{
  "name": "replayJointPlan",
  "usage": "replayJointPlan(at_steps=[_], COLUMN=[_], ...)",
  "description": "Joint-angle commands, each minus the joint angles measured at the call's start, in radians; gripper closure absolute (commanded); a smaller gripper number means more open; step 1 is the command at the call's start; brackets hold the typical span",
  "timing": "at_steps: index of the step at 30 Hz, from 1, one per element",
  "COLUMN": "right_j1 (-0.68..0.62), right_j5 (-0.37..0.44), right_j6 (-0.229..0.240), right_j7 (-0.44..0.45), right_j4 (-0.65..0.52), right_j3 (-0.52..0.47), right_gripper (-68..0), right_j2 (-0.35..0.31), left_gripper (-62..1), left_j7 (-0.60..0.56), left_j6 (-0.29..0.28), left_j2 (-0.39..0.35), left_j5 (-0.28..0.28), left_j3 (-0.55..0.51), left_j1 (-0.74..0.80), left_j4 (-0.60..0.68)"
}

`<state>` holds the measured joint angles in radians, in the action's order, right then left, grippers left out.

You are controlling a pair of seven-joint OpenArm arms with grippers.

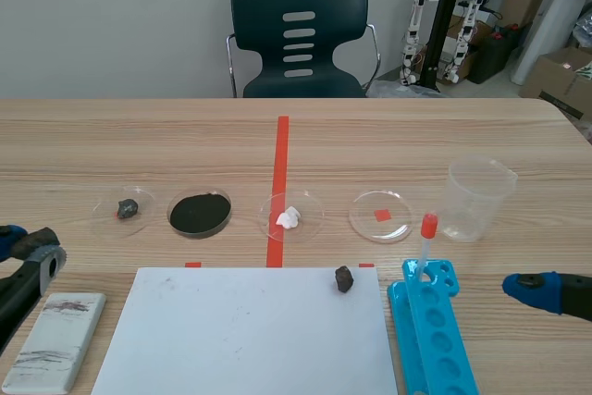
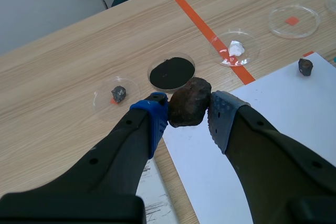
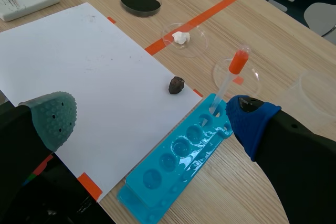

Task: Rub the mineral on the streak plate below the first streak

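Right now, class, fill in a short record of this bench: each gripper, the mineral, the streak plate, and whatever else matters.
left gripper: shut on the mineral
right gripper: open, holding nothing
streak plate: flat beside the white paper, dark streaks on it
small dark rock: on the paper, near its far edge
blue tray: holds a dropper

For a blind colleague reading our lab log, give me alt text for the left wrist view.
The left gripper is shut on a dark brown mineral, near the edge of a white sheet on a wooden table. Ahead lie clear dishes holding a grey stone, black powder and a white lump.
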<state>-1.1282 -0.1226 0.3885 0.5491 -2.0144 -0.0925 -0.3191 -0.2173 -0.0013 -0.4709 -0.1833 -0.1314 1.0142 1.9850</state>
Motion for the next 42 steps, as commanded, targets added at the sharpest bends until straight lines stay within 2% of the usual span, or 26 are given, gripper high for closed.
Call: replayJointPlan(at_steps=[1,24,28,30,33,37,42], right_j1=[-0.002,-0.002,-0.002,-0.002,-0.002,-0.002,-0.002], right_j5=[0.011,0.011,0.011,0.011,0.011,0.011,0.011], right_j6=[-0.003,-0.003,-0.003,-0.003,-0.003,-0.003,-0.003], right_j7=[0.014,0.014,0.014,0.014,0.014,0.014,0.014], right_j4=[-0.009,-0.009,-0.009,-0.009,-0.009,-0.009,-0.009], right_j3=[-0.009,-0.009,-0.009,-0.009,-0.009,-0.009,-0.009], right_gripper=[-59.1,-59.1,-59.1,-59.1,-59.1,-59.1,-59.1], right_j2=[-0.003,-0.003,-0.003,-0.003,-0.003,-0.003,-0.003], left_gripper=[-11.6,-11.6,-11.6,-11.6,-11.6,-11.6,-11.6], left_j7=[-0.018,-0.018,0.021,0.091,0.287,0.580,0.824], left_j6=[0.005,0.006,0.013,0.013,0.013,0.011,0.013], left_j2=[0.005,0.005,0.006,0.011,0.020,0.024,0.024], left_j5=[-0.006,-0.006,-0.007,-0.008,-0.026,-0.080,-0.161], left_j3=[0.002,0.002,0.002,0.002,0.002,0.002,0.002], left_j1=[-0.003,-0.003,-0.010,-0.029,-0.077,-0.157,-0.247], left_j4=[0.011,0.011,0.011,0.011,0.010,0.010,0.009])
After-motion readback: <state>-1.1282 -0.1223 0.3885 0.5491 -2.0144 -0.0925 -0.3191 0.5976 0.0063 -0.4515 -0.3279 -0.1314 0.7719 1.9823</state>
